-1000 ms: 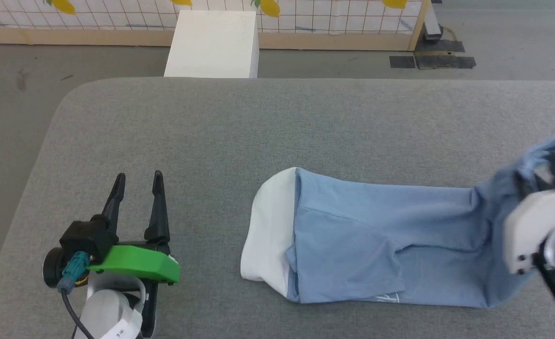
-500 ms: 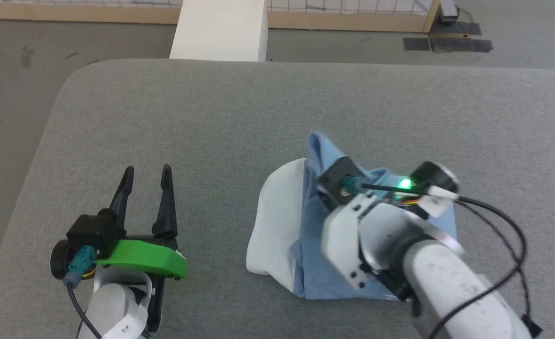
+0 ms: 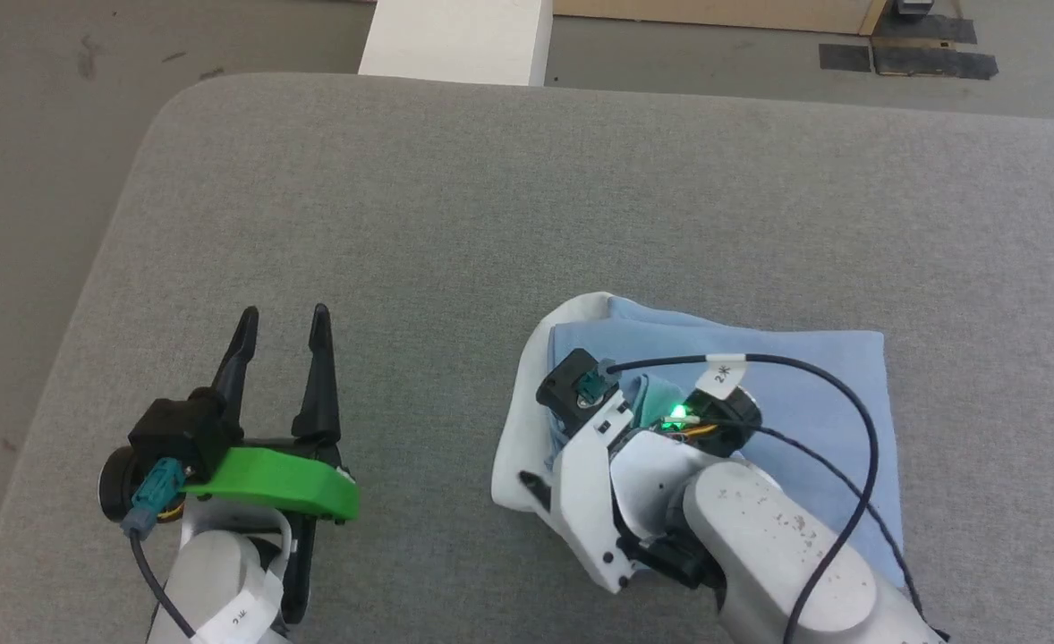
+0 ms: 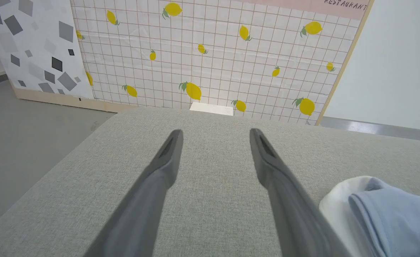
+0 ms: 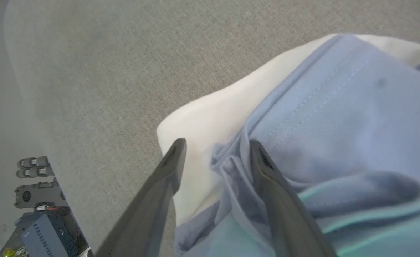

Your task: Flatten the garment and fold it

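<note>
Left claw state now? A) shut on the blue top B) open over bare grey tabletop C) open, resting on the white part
B: the left claw has its fingers spread with only the grey fabric-covered tabletop between them; the soft light-blue knit garment with its white section lies apart to its right.

Grey fabric-covered table point(image 3: 491, 224) — rounded corners. White block point(image 3: 455, 40) just beyond its far edge; lemon-print grid panel point(image 4: 213, 53) behind.

Light-blue garment point(image 3: 742, 333), white edge, grey table point(image 3: 491, 206), yellow-lemon-print white grid wall point(image 4: 213, 53), apparently black left tool point(image 3: 284, 313)
</note>
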Robot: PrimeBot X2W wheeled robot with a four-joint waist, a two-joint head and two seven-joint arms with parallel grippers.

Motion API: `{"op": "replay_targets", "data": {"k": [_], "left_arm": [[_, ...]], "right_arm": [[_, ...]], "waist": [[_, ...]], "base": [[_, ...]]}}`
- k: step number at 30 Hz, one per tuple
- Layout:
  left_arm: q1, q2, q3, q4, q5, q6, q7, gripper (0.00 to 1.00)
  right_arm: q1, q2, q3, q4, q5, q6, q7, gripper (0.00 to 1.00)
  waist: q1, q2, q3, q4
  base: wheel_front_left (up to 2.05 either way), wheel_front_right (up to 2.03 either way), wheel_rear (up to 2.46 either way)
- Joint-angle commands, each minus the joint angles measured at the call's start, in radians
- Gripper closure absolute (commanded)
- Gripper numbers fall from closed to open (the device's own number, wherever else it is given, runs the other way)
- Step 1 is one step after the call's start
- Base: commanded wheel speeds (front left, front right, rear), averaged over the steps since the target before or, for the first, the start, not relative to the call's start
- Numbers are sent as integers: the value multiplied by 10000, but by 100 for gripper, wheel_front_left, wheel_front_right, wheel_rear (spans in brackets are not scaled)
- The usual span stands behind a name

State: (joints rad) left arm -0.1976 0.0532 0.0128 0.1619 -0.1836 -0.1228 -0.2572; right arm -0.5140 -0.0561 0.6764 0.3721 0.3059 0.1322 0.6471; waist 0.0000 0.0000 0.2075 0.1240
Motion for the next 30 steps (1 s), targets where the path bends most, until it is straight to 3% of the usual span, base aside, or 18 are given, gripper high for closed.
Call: {"op": "replay_targets", "data": {"k": [1,6,10,17,23,30], "left_arm": [[-140,-29,15,31,-109,-14,-45,0],[-59,-29,84,38,-47,6,-45,0],[23,-30,152,-18,29,1,-45,0],[256,-30,219,-122,94,-1,-45,0],[427,-30,216,-129,56,-1,-45,0],[485,-30,83,-142,2,13,-45,0]], "right_arm": [[-139,53,76,-179,453,-15,-267,0],[-41,56,-426,-1303,1600,-15,-1708,0],[260,57,-1467,-2665,2131,-15,-3637,0],[1808,57,-4704,-3831,1763,-15,-6044,0],[3140,58,-7084,-3113,1571,-15,-6211,0],[3419,58,-8448,-1314,1991,-15,-4998,0]], "waist": [[0,0,-55,-74],[0,0,-259,-329],[0,0,-452,-582],[0,0,-802,-971],[0,0,-1031,-1093],[0,0,-1037,-1053]], "base": [[0,0,0],[0,0,0],[0,0,0],[0,0,0],[0,0,0],[0,0,0]]}}
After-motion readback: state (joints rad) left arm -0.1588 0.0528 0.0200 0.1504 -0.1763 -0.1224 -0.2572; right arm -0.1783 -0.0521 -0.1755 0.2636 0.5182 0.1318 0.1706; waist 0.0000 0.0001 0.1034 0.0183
